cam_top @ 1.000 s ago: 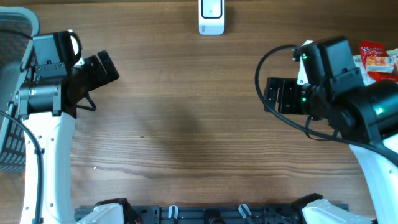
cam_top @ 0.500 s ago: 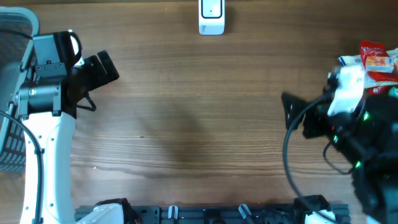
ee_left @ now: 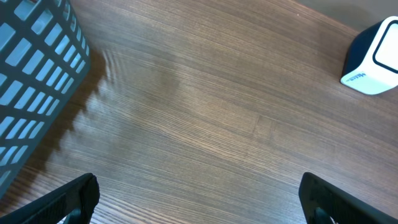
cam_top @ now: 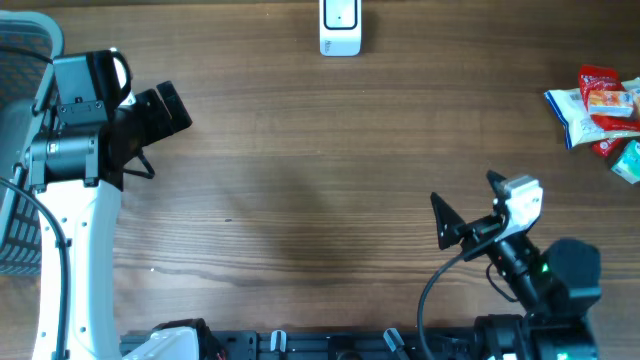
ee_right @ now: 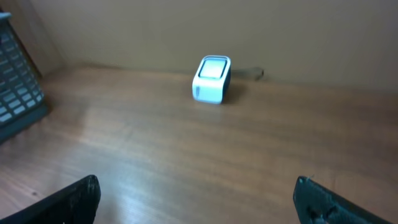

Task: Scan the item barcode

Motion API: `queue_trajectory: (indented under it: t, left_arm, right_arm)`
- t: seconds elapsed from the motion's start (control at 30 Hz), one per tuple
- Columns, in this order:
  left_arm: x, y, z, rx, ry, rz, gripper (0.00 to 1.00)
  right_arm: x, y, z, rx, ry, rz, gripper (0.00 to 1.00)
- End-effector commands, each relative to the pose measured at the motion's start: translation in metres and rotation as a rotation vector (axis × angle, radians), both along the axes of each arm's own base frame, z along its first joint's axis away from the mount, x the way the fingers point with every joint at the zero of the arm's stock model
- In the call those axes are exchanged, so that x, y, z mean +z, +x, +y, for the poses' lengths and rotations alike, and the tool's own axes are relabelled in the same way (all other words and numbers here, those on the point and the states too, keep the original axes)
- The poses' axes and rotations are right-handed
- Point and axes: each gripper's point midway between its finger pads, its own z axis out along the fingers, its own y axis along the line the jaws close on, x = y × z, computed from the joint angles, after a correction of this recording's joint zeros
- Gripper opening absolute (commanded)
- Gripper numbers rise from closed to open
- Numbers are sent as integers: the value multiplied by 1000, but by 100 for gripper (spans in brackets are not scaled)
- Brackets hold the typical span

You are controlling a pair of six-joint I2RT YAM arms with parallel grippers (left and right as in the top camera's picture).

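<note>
While both arms hover over wooden table (cam_top: 300, 200) holding nothing: left gripper (cam_top: 163, 110) beside basket (cam_top: 20, 60), jaws wide apart; right gripper (cam_top: 465, 207) well above the table at near right, jaws wide apart; snack packets (cam_top: 600, 100) at right edge, well apart from scanner (cam_top: 340, 28) at far edge, centre

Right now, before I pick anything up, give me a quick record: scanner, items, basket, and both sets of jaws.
scanner: far edge, centre, upright
snack packets: far right corner, piled together, nothing touching them
basket: left edge
left jaws: open, empty
right jaws: open, empty, facing the scanner, well clear of the packets
barcode: none visible in any view
</note>
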Motion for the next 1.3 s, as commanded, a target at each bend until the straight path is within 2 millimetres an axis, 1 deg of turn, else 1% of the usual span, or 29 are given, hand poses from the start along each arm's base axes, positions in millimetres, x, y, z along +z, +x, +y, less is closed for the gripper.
queue_trajectory:
  t: [0.0, 0.13, 0.4, 0.53, 0.8, 1.1, 1.27]
  left_arm:
    - [4, 0, 1, 16, -10, -13, 100]
    - [4, 0, 1, 16, -10, -13, 100]
    - [4, 0, 1, 16, -10, -13, 100]
    - [4, 0, 1, 16, -10, -13, 100]
    - [4, 0, 1, 16, -10, -13, 100]
    - [4, 0, 1, 16, -10, -13, 100]
    - [4, 0, 1, 16, -10, -12, 100]
  right_arm:
    - [-10, -4, 2, 25, -10, -91, 100]
    - [-17, -3, 1, 15, -11, -165, 100]
    - [-17, 0, -17, -92, -18, -270, 99]
    - [-24, 4, -25, -129, -23, -261, 100]
    - [-29, 9, -39, -192, -34, -267, 100]
    - [-49, 16, -41, -200, -31, -288, 100]
    - [-49, 17, -46, -231, -36, -287, 100]
